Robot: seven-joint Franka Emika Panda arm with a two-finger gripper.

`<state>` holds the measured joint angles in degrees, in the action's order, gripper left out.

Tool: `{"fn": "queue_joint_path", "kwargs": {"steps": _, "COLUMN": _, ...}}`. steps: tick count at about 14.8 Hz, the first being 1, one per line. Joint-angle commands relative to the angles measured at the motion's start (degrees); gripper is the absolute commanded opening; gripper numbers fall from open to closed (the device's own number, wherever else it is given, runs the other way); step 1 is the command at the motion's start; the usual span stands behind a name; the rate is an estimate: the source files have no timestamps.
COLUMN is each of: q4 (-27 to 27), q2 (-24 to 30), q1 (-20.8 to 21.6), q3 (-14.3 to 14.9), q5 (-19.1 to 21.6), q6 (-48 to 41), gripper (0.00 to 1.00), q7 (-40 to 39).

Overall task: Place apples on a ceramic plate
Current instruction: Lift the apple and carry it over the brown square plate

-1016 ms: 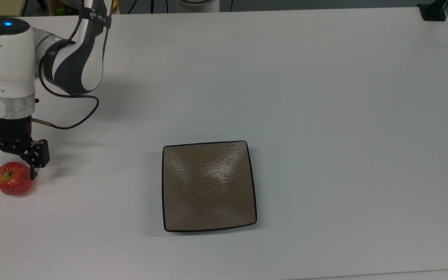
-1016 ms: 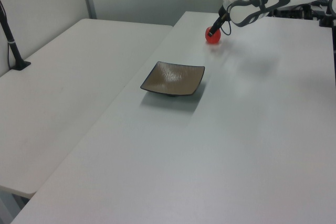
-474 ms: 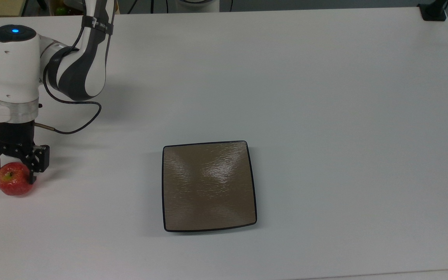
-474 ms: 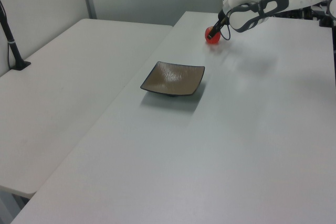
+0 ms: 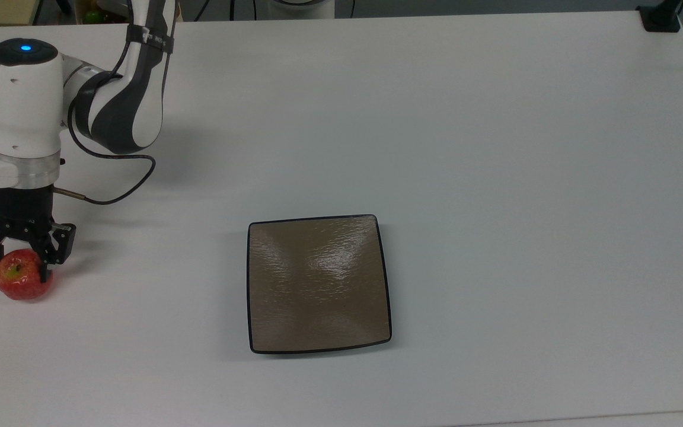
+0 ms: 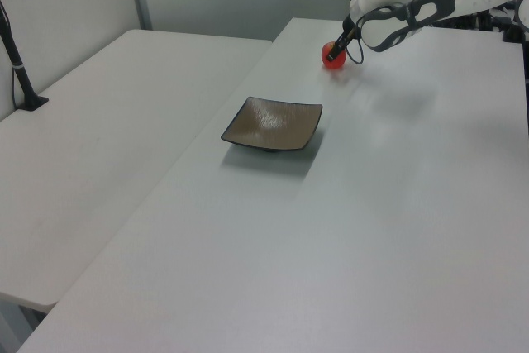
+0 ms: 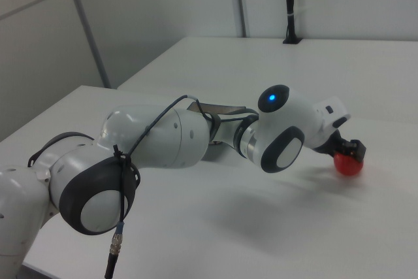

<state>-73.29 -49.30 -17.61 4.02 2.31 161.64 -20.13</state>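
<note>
The tool (image 5: pixel 17 261) hangs at a slant over the apple (image 5: pixel 22 276) at the top view's far left, its two dark fingers (image 5: pixel 47 255) straddling the fruit's upper half — one on each side, drawn in close against the skin, though whether they actually press it I cannot tell. The apple sits on the bench (image 5: pixel 495 148), stem end up, and being round it offers no long axis to line up with. What the coming move turns on is the way to the ceramic plate (image 5: pixel 318 283): it lies well apart from the tool, off toward the top view's right and a little nearer that view's lower edge, with bare bench between. In the left view the apple (image 6: pixel 332 54) is beyond the plate (image 6: pixel 272 124), up and to the left view's right. The plate's dished centre holds nothing — so the carry is judged not yet begun.
</note>
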Motion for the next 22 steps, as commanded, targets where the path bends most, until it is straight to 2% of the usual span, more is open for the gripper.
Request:
{"fn": "queue_joint_path", "kwargs": {"steps": 1, "q4": 0.69, "q2": 0.42, "q1": 0.21, "q3": 0.03, "q5": -0.9, "q6": 0.43, "gripper": 0.0, "q7": 0.44}}
{"fn": "queue_joint_path", "kwargs": {"steps": 4, "q4": -1.76, "q2": 5.42, "q1": 0.56, "q3": 0.02, "q5": -0.12, "q6": -0.36, "gripper": 0.0, "q7": 0.45}}
{"fn": "queue_joint_path", "kwargs": {"steps": 10, "q4": -8.7, "q2": 19.39, "q1": 3.54, "q3": -0.06, "q5": 0.85, "q6": -11.32, "gripper": 0.0, "q7": 2.63}}
{"fn": "queue_joint_path", "kwargs": {"steps": 15, "q4": -10.29, "q2": 30.12, "q1": 6.62, "q3": -0.06, "q5": 2.25, "q6": -29.24, "gripper": 0.0, "q7": 4.14}}
{"fn": "queue_joint_path", "kwargs": {"steps": 18, "q4": -12.83, "q2": 36.09, "q1": 10.74, "q3": 0.37, "q5": 3.67, "q6": -37.87, "gripper": 0.0, "q7": 4.22}}
{"fn": "queue_joint_path", "kwargs": {"steps": 22, "q4": -21.44, "q2": 43.39, "q1": 16.97, "q3": 0.46, "q5": 3.67, "q6": -39.56, "gripper": 0.0, "q7": 7.98}}
